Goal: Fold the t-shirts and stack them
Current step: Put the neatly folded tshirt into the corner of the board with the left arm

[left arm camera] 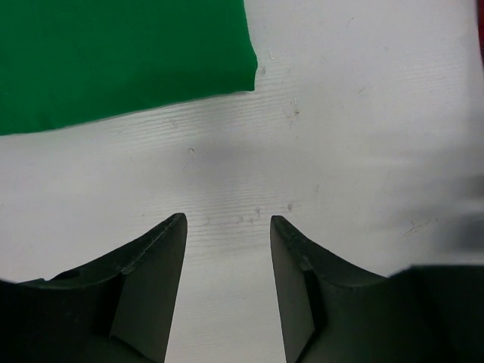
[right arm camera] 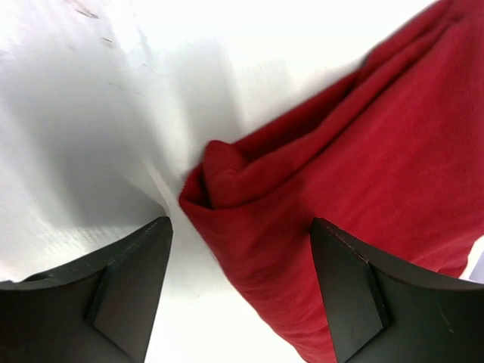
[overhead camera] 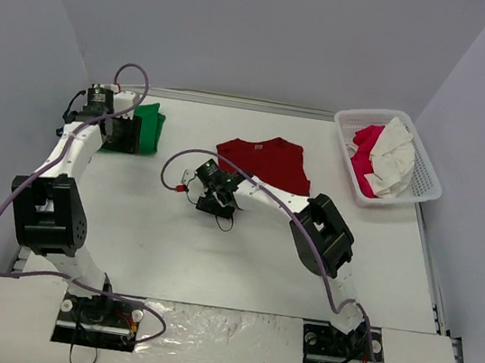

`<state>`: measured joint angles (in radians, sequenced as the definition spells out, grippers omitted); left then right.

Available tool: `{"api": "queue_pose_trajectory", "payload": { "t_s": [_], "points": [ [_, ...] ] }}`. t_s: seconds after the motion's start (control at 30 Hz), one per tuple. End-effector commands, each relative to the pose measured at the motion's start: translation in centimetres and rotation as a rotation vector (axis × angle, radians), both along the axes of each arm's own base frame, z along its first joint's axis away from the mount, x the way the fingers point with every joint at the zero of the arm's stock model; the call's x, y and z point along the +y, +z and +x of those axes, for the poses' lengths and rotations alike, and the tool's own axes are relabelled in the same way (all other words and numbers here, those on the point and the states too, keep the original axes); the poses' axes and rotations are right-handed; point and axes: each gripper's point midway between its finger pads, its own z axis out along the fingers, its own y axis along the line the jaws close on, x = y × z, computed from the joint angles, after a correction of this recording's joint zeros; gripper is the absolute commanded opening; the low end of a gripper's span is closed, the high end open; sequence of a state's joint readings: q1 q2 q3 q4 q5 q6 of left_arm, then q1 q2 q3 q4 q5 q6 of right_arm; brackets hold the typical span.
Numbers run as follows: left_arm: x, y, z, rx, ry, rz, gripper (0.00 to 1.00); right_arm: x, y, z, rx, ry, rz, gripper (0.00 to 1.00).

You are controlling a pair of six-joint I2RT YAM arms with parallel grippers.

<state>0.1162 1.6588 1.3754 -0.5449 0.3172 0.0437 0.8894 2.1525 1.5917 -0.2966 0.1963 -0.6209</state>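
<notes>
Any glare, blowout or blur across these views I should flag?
Top external: glare on the glossy film between the arm bases. Left wrist: soft shadow on the table ahead of the open left gripper, green t-shirt edge crisp, right margin smeared. Right wrist: table blown out white at top, dark shadow at left, red t-shirt folds in focus by the open right gripper.

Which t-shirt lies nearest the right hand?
The dark red t-shirt: its bunched corner sits within the open right hand; the green t-shirt lies folded at the far left.
</notes>
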Motion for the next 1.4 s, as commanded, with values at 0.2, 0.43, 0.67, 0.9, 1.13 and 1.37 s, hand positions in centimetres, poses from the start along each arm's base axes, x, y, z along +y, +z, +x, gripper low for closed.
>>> {"api": "queue_pose_trajectory", "payload": {
  "t_s": [0.2,0.43,0.67,0.9,1.13,1.37],
  "points": [
    [-1.1,-0.1,0.0,-0.005,-0.030,-0.053,0.47,0.3,-2.3,0.5,0.014,-0.017,-0.056,0.55],
    [-2.8,0.2,-0.8,-0.009,-0.094,-0.124,0.54,0.4,-3.1,0.9,0.013,-0.026,-0.081,0.00],
    [-8.8,1.6,-1.7,-0.001,-0.183,-0.503,0.66,1.8,2.1,1.1,-0.043,0.000,-0.044,0.00],
    [-12.3,0.2,-0.3,0.097,-0.128,-0.888,0.89,2.3,6.0,0.3,-0.082,0.032,-0.009,0.00],
    [-16.1,-2.8,1.4,0.238,-0.075,-1.068,0.94,2.8,6.6,-0.4,-0.098,0.050,-0.008,0.00],
    [-21.5,-5.2,0.2,0.364,-0.083,-1.132,0.94,2.9,5.3,-0.6,-0.080,0.056,-0.039,0.00]
  ]
}}
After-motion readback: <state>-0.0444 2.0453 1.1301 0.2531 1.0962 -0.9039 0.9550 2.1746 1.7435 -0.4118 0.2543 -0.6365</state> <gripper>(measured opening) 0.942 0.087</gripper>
